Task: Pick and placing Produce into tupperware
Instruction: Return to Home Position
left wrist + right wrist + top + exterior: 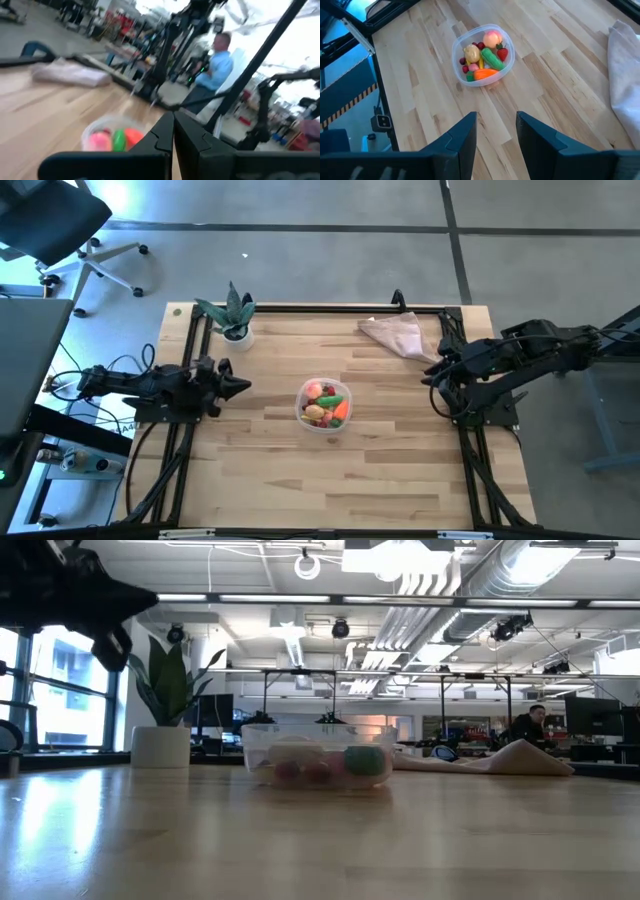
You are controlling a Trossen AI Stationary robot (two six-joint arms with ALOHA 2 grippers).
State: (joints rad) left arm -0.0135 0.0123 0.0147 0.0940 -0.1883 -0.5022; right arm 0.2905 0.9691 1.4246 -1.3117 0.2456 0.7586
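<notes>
Mid-table: tupperware (pixel 302 409) upright, produce (pixel 326 402) inside it. Left gripper (pixel 246 386) at the table's left edge, fingers together. Right gripper (pixel 428 374) at the right edge, fingers apart, holding nothing.

Grey concrete floor (pixel 320 260), black office chair (pixel 55 225), bright windows (pixel 55 705), exposed ceiling ducts (pixel 455 575) overhead.

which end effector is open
The right end effector, at the right of the table: it is open, a gap showing; the left end effector is shut.
</notes>
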